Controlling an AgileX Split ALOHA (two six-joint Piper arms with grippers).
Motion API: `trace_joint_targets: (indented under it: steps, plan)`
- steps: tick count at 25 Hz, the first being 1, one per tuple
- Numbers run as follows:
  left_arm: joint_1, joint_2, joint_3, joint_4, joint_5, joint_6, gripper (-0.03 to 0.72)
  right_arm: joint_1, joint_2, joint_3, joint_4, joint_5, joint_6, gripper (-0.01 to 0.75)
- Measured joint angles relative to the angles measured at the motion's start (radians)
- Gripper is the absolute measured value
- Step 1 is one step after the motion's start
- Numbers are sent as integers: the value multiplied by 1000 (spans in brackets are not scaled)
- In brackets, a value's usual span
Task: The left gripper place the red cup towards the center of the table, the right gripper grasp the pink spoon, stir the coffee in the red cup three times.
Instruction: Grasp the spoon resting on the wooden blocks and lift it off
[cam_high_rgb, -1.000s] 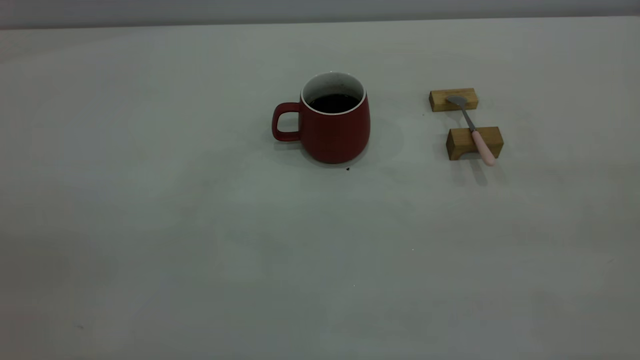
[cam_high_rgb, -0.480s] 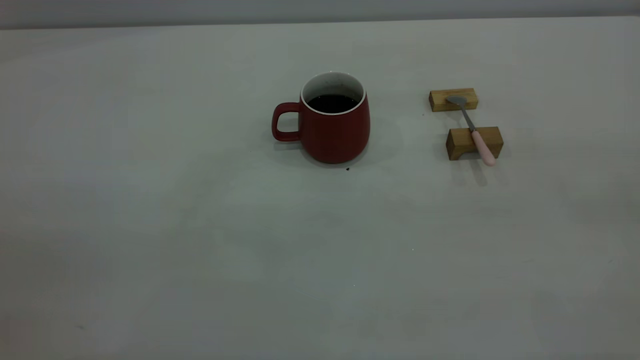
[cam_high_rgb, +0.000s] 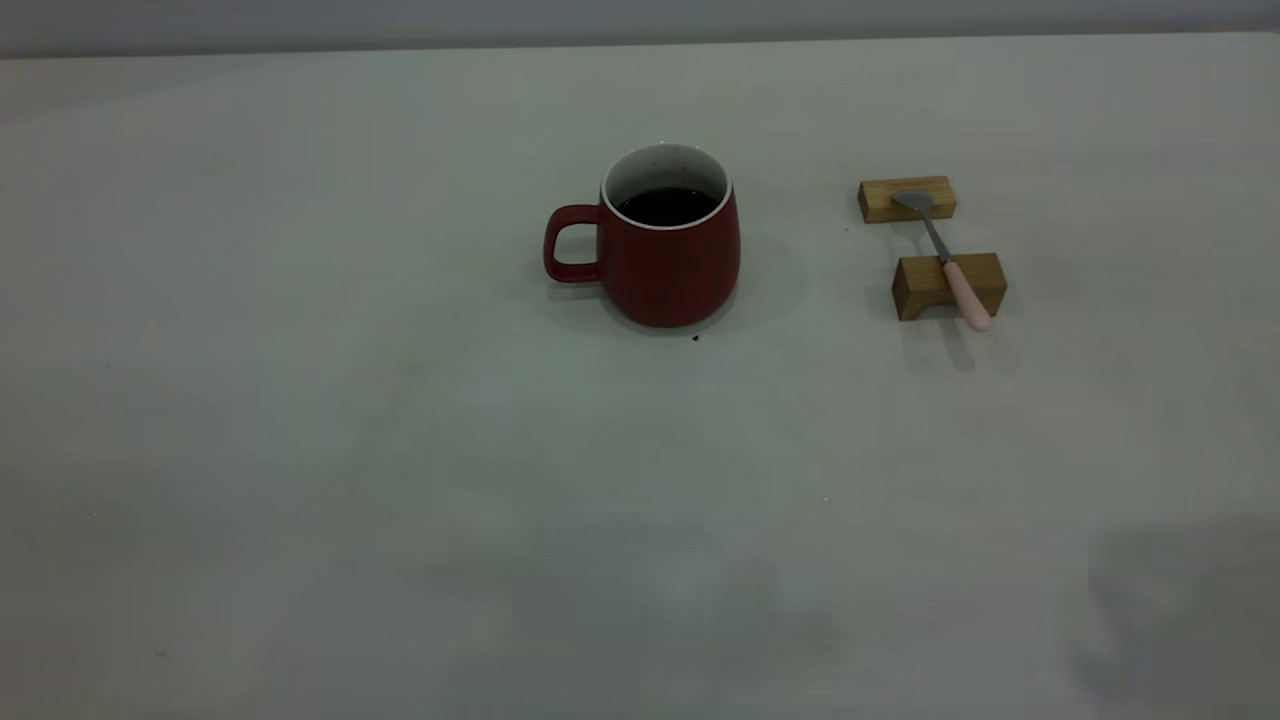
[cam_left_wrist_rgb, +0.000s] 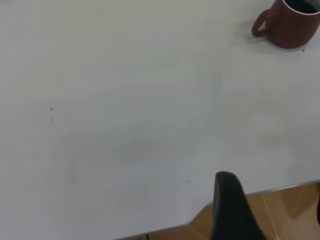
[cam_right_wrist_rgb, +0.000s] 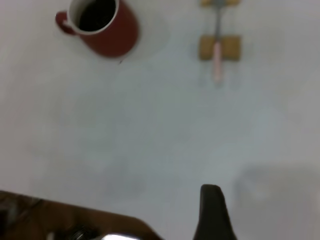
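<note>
The red cup (cam_high_rgb: 670, 260) stands upright near the middle of the table (cam_high_rgb: 400, 450), handle pointing left, with dark coffee (cam_high_rgb: 667, 205) inside. To its right the pink spoon (cam_high_rgb: 950, 265) lies across two wooden blocks, bowl on the far one and pink handle over the near one. Neither gripper shows in the exterior view. My left gripper (cam_left_wrist_rgb: 274, 197) hangs open over the table's near edge, far from the cup (cam_left_wrist_rgb: 292, 25). My right gripper (cam_right_wrist_rgb: 265, 202) is open and empty, well short of the cup (cam_right_wrist_rgb: 107, 27) and the spoon (cam_right_wrist_rgb: 217, 55).
The far wooden block (cam_high_rgb: 885, 200) and the near wooden block (cam_high_rgb: 920, 288) carry the spoon. A tiny dark speck (cam_high_rgb: 696, 338) lies just in front of the cup. A soft shadow (cam_high_rgb: 1170, 610) falls on the table's near right corner.
A shadow has spread over the near right corner of the table in the exterior view. Cup, spoon and blocks have not moved.
</note>
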Motion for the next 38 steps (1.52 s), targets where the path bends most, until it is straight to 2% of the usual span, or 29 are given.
trace_joint_targets:
  steps: [5,8,14,18,23,27,32,38]
  plan:
    - [0,0,0,0,0,0,482,0,310,-53,192,-118,-200,576]
    - [0,0,0,0,0,0,482,0,491,-106,272,-151,-285,576]
    - [0,0,0,0,0,0,482,2,786,-245,306,-169,-317,576]
    - [0,0,0,0,0,0,482,38,956,-345,305,-165,-331,576]
    - [0,0,0,0,0,0,482,91,1132,-493,268,-165,-289,576]
    - [0,0,0,0,0,0,482,111,1242,-602,139,-154,-163,576]
    - [0,0,0,0,0,0,482,111,1317,-685,8,-137,-48,576]
    - [0,0,0,0,0,0,482,111,1389,-732,-24,-134,-38,576]
